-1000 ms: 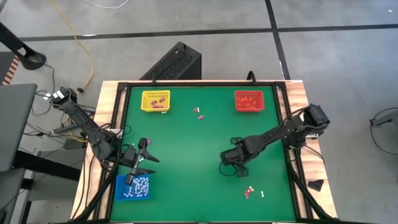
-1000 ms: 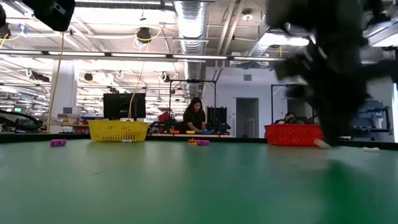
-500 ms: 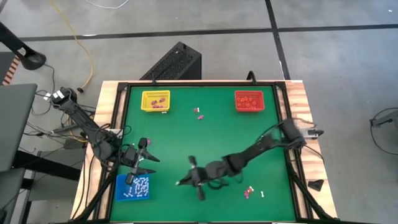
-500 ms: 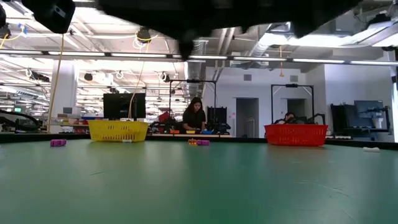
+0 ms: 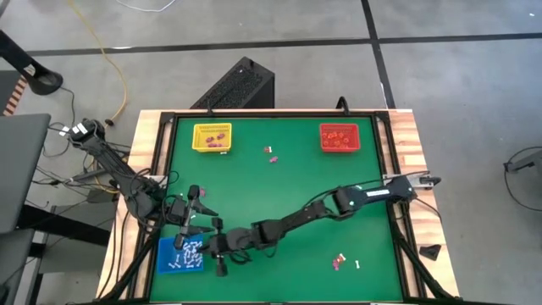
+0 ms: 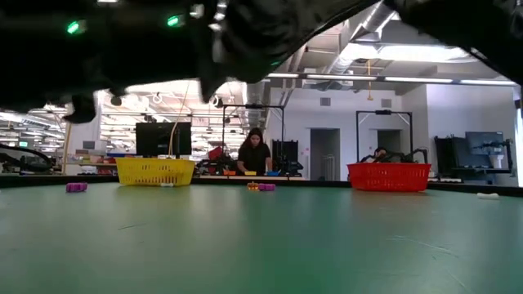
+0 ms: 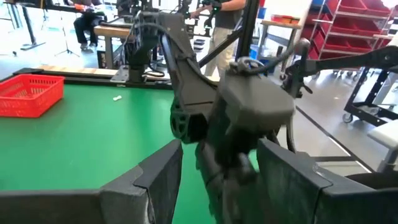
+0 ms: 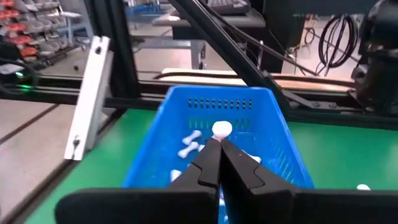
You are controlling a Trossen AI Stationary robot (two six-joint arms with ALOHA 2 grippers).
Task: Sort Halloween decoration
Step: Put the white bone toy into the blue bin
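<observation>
I am holding the right gripper [image 5: 212, 247] stretched far across the green table [image 5: 279, 195], its long dark arm lying diagonally from the right edge down toward the near left corner. Its two fingers [image 8: 211, 163] are pressed together, and a small white stick-like trinket with a rounded end [image 8: 221, 129] is sitting right at their tips; I cannot tell for certain whether it is pinched there or lying in the tray just past them. Directly ahead of those tips is the square blue plastic tray [image 8: 214, 118] with its slotted wall, and more white stick-like pieces [image 5: 190, 252] are lying inside it.

The left gripper [image 5: 191, 214] is hovering just beside the right one, at the tray's far edge, with its fingers [image 7: 163, 177] standing wide apart and nothing between them. In its wrist view the right arm's dark wrist block [image 7: 249, 118] is filling the space straight in front of it, so the two are crowding each other over the tray.

Well away from the right gripper, back along its arm toward the near right of the table, a white piece [image 5: 356, 264] and a purple-pink piece [image 5: 338, 263] are lying loose. Farther across, a purple-pink trinket [image 5: 272, 155] is sitting between the square yellow tray [image 5: 212, 137] and the square red tray [image 5: 339, 136], both along the far edge and both holding pieces.

From table height, dark arm parts are covering the upper part of the picture, and a person [image 6: 255, 153] is showing in the room beyond.
</observation>
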